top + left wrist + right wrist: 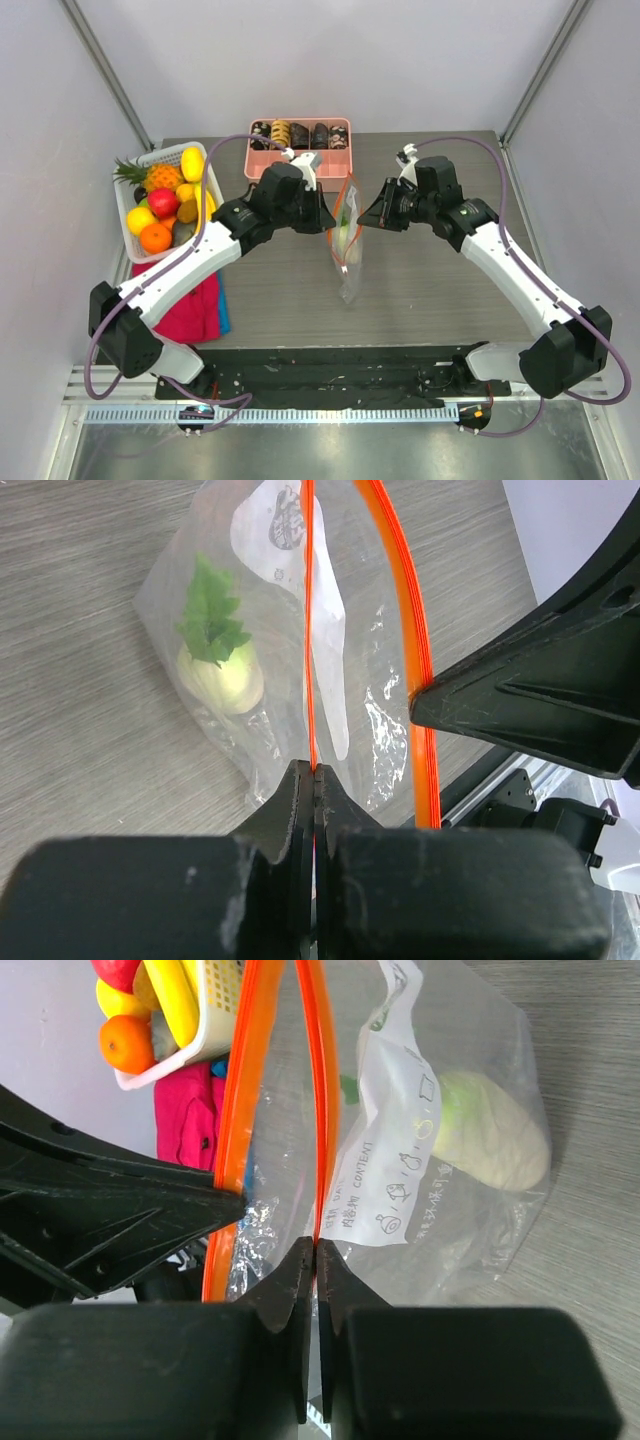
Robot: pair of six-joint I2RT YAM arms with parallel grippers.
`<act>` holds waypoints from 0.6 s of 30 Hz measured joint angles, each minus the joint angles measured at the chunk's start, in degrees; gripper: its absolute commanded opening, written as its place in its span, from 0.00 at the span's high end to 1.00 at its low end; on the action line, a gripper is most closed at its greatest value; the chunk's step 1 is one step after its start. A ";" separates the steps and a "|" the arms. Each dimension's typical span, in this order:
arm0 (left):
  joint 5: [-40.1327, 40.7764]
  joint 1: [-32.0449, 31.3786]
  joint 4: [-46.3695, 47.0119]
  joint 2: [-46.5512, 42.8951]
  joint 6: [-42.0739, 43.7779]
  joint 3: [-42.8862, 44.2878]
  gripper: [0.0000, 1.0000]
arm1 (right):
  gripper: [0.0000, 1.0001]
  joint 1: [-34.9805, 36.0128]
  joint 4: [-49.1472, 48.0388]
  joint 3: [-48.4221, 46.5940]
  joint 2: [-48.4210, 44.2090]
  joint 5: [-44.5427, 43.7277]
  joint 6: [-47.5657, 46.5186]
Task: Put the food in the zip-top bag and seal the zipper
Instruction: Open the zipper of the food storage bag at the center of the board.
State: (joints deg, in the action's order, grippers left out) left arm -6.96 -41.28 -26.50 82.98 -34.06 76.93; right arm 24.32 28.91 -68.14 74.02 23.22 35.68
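left gripper [315, 772] pinching zipper [309, 630], radish [225, 675] in bag [385, 705]

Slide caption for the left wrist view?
Left claw pinches one zipper strip of the clear bag, white radish inside.

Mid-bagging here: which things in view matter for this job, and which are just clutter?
Job: zip-top bag, zipper pinched by left gripper and right gripper, radish inside; pineapple, orange ball, red fruit waiting in the white basket.
Lying about: pink tray of dark pieces, red cloth.
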 measured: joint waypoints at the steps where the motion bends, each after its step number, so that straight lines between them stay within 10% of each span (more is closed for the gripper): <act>1: 0.00 0.00 0.02 -0.04 0.00 0.00 1.00 | 0.97 0.00 0.00 -0.13 0.02 0.37 0.04; 18: -0.94 7.50 -4.76 -3.82 5.22 -2.64 1.00 | 0.99 -6.75 11.87 -11.39 -2.36 2.97 -6.19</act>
State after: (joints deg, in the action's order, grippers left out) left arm -7.90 -33.78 -31.27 79.15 -28.84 74.28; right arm 17.56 40.77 -79.53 71.66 26.20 29.50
